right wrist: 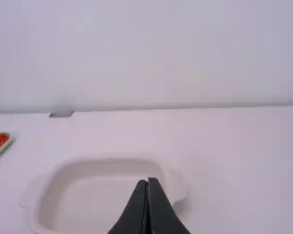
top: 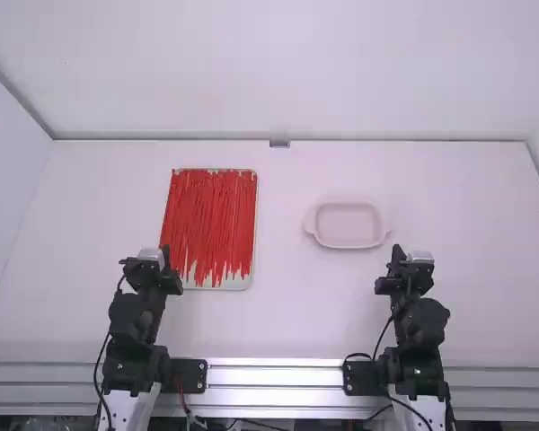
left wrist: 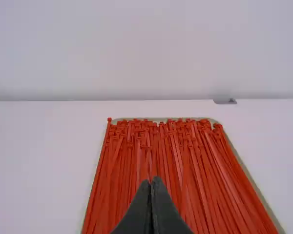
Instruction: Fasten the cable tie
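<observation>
Black left claw [left wrist: 151,182], black right claw [right wrist: 147,181]

No readable text, labels, numbers or signs anywhere.

Bright, even light, faint shadows

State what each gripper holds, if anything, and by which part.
Nothing is held. The left gripper and the right gripper are both shut and empty.
</observation>
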You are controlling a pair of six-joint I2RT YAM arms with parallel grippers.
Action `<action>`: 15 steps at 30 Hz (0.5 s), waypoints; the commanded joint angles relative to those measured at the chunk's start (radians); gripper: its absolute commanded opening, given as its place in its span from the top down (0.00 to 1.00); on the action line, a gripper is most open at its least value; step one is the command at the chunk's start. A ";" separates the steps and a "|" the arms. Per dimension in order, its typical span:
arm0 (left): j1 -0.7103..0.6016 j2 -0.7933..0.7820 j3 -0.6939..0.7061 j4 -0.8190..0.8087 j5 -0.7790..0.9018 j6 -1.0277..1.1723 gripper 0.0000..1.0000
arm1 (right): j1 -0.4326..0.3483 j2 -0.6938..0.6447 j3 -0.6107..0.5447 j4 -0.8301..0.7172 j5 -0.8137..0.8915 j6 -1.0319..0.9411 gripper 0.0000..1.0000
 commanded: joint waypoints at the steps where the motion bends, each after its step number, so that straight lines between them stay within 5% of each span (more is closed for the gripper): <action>1: 0.000 0.000 0.000 0.000 0.000 0.000 1.00 | 0.000 0.000 0.000 0.000 0.003 -0.001 1.00; 15: -0.002 0.070 0.070 -0.008 0.039 -0.020 0.92 | 0.001 0.079 0.074 -0.021 -0.031 0.021 0.92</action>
